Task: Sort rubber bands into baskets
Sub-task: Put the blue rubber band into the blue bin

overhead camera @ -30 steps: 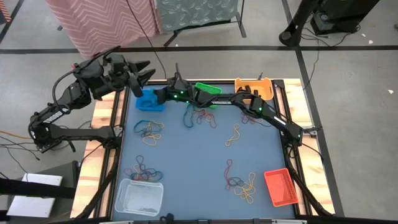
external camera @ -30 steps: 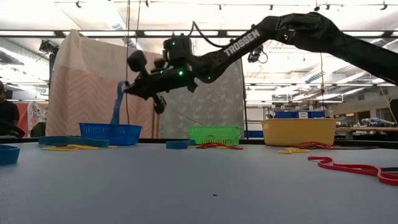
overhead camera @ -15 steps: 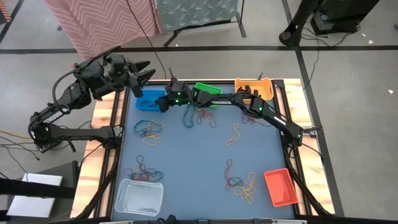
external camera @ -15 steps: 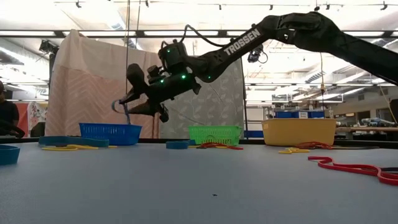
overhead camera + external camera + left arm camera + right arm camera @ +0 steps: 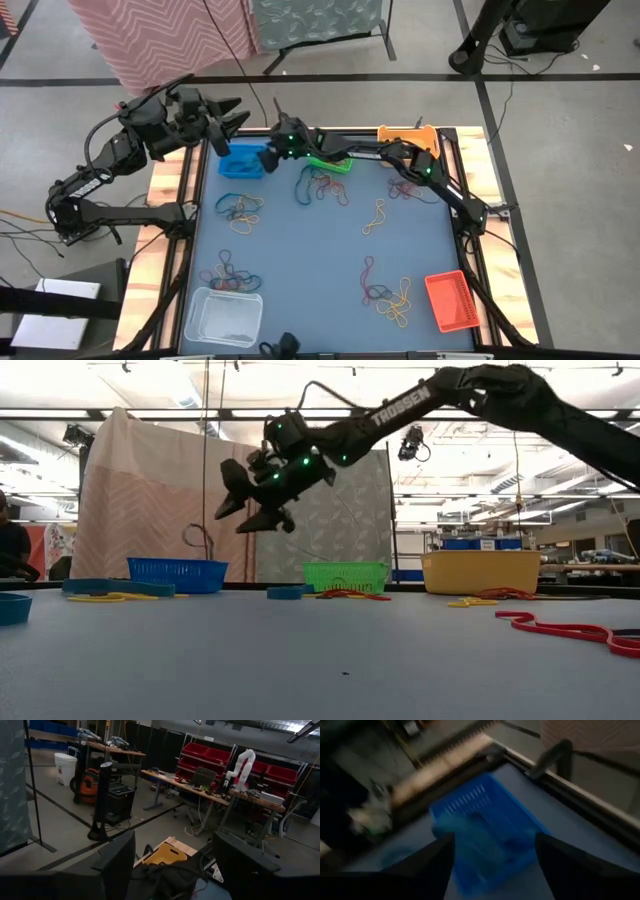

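Note:
My right gripper (image 5: 241, 508) hangs open above the blue basket (image 5: 178, 574), which stands at the table's far left (image 5: 240, 163). A blue rubber band (image 5: 198, 540) sticks up as a loop out of that basket, clear of the fingers. In the right wrist view the basket (image 5: 485, 820) lies between my open fingers, with a blurred pale blue band (image 5: 462, 834) over it. My left gripper (image 5: 235, 118) waits open, raised beyond the table's far left corner. Loose rubber bands (image 5: 322, 187) lie in clusters on the blue mat.
The green basket (image 5: 335, 162) and yellow-orange basket (image 5: 410, 140) line the far edge, the red-orange basket (image 5: 449, 300) sits near right, and the clear white basket (image 5: 223, 315) near left. More band clusters (image 5: 240, 210) (image 5: 390, 298) are spread across the mat.
My right gripper has opened and let go of the blue rubber band that hung below it over the blue basket. The band has dropped into the basket, one loop still standing up. The gripper has dipped, rolled, and drawn back a little toward the table's right.

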{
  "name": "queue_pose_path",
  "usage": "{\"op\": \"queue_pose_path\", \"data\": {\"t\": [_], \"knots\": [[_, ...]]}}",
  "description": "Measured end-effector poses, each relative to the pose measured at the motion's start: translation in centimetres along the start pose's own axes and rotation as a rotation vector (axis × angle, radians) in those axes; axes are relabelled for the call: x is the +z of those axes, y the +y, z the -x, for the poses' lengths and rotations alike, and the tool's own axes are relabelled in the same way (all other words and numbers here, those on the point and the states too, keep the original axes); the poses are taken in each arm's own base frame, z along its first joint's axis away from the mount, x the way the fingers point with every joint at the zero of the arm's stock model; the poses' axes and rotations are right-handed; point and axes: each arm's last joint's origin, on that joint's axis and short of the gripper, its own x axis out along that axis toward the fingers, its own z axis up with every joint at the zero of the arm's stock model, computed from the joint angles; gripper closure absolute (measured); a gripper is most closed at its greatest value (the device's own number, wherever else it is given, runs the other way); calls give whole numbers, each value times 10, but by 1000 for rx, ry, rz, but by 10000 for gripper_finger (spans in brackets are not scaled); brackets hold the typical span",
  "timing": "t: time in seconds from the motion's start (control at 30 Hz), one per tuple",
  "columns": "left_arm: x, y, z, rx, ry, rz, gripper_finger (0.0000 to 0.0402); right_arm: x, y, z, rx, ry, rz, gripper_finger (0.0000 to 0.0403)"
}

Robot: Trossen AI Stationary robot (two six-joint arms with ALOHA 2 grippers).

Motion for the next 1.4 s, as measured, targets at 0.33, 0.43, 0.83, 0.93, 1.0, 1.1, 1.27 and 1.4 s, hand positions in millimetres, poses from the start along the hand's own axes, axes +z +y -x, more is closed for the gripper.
{"op": "queue_pose_path", "data": {"t": [0.33, 0.43, 0.83, 0.93, 1.0, 1.1, 1.27, 1.4], "knots": [[-2, 0, 0, 0, 18, -1, 135, 25, 10, 37, -21, 68, 208, 137], [-13, 0, 2, -65, 159, 3, 136, 37, 2, 58, -57, 135, 272, 137], [-171, 27, 10, 166, 1092, 151, 136, 110, -26, 211, -202, 247, 360, 137], [-213, 37, 8, 246, 1219, 181, 136, 120, -27, 249, -227, 231, 325, 138], [-227, 39, 1, 231, 1235, 161, 136, 124, -24, 269, -235, 215, 298, 138], [-242, 42, -11, 191, 1289, 49, 136, 129, -15, 294, -231, 185, 281, 138], [-261, 43, -31, 138, 1420, -96, 135, 129, 0, 325, -247, 163, 271, 138], [-275, 43, -48, 159, 1493, -108, 135, 129, 8, 345, -271, 138, 263, 138]]}}
